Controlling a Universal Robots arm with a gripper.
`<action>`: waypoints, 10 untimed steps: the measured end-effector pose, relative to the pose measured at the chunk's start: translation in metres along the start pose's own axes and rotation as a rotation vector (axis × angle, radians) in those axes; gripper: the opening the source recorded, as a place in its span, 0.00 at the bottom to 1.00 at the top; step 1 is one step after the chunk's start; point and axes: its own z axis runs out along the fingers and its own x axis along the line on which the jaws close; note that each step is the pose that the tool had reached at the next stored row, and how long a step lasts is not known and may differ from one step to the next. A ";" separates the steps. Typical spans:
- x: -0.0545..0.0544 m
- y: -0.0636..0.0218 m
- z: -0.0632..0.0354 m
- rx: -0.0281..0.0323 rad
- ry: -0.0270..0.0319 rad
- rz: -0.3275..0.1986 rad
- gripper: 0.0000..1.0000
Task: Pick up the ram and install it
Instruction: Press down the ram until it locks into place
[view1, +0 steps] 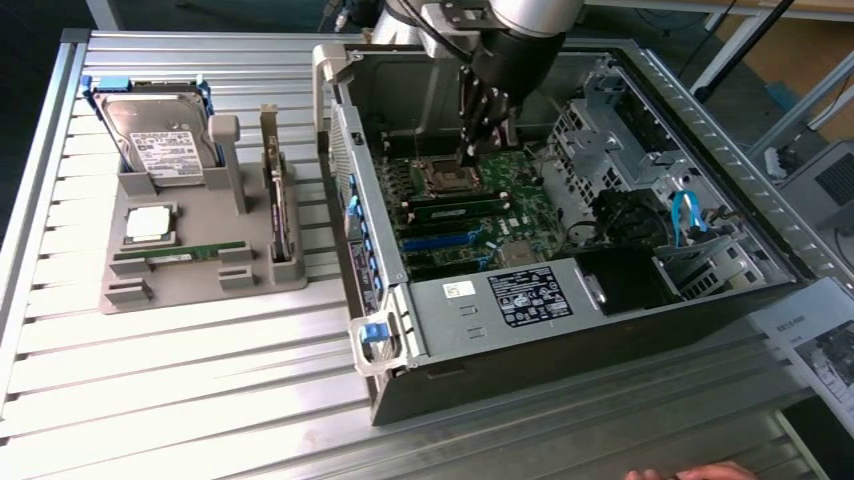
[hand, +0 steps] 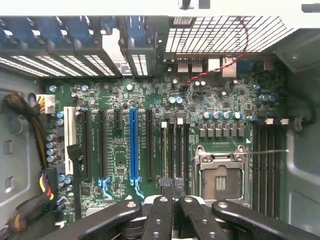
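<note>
Thin green ram (view1: 178, 257) lies in grey ridged holder (view1: 200, 285)

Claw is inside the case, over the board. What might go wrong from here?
1. The shut claw hangs close over the motherboard, beside the open CPU socket; a sideways drift might hit it.
2. A hand sits at the table edge near the case.
</note>
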 end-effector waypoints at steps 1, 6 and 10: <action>0.000 0.0000 -0.0040 -0.0001 0.0002 0.000 0.10; -0.001 0.0001 -0.0178 -0.0005 0.0008 0.000 0.10; -0.001 0.0001 -0.0269 -0.0006 0.0009 0.000 0.10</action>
